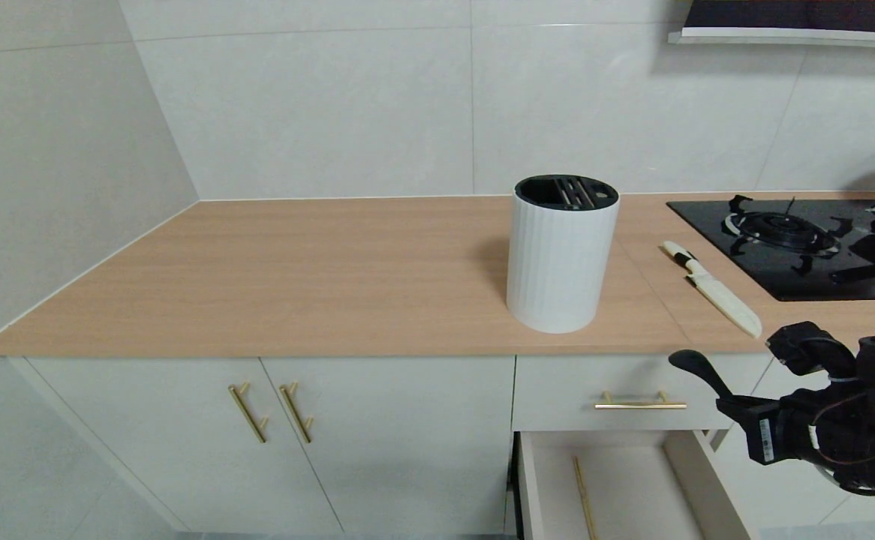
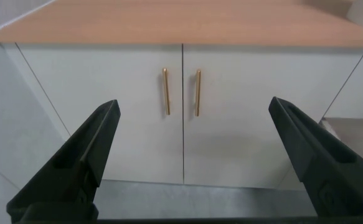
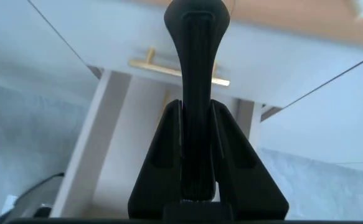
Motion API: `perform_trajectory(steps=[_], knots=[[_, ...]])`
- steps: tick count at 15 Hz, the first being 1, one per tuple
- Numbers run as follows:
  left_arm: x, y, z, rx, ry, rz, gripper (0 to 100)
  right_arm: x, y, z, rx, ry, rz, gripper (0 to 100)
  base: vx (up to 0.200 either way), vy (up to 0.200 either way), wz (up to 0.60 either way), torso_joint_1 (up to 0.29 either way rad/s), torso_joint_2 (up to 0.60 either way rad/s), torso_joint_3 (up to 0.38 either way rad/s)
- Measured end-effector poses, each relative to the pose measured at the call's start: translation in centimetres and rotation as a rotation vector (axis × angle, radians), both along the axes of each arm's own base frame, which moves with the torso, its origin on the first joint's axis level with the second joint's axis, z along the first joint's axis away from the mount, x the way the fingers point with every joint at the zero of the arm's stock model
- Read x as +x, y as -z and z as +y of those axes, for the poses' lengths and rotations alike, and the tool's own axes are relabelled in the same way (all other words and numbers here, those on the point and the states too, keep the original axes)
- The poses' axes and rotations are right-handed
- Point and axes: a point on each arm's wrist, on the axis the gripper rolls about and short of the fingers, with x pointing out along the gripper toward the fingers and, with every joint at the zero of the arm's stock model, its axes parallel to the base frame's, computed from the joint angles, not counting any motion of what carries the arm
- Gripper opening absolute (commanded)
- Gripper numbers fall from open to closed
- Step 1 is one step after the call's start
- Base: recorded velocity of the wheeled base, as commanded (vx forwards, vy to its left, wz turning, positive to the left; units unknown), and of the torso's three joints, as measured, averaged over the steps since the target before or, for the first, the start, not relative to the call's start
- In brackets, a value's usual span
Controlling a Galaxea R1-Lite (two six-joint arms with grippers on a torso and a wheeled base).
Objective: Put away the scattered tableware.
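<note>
Kitchen counter (image 1: 317, 277) with one item not yet put away. The knife (image 1: 710, 288) lies flat on the counter between the white knife holder (image 1: 561, 262) and the stove (image 1: 790, 240), touching neither. Its long axis runs diagonally: the handle lies toward the back wall, and the blade tip points at the counter's front edge and to the robot's right.

The right gripper (image 1: 689, 363) hangs in front of the drawers with its fingers closed on a black utensil. The left gripper (image 2: 193, 109) is spread wide, facing the cabinet doors (image 2: 181, 118). Below, the open drawer (image 1: 684, 461) holds a chopstick (image 1: 584, 499).

The step in hand is probably putting the utensil away. Fetching the knife would go best with the utensil put down first, the fingers closed across the handle rather than the blade, and the knife tipped blade-down before it meets a slot in the holder.
</note>
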Motion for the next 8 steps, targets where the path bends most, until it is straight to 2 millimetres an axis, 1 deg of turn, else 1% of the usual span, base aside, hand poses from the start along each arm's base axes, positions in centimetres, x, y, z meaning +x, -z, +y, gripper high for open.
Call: perform_trajectory(steps=[3, 8], knots=[[0.0, 0.0, 0.0, 0.000, 0.000, 0.000, 100, -0.6, 0.7, 0.0, -0.036, -0.075, 0.026, 0, 0.000, 0.000, 0.00, -0.216, 0.51, 0.287], [0.0, 0.0, 0.0, 0.000, 0.000, 0.000, 100, -1.1, 1.8, 0.9, -0.048, -0.123, 0.074, 0, 0.000, 0.000, 0.00, -0.198, 0.49, 0.295]])
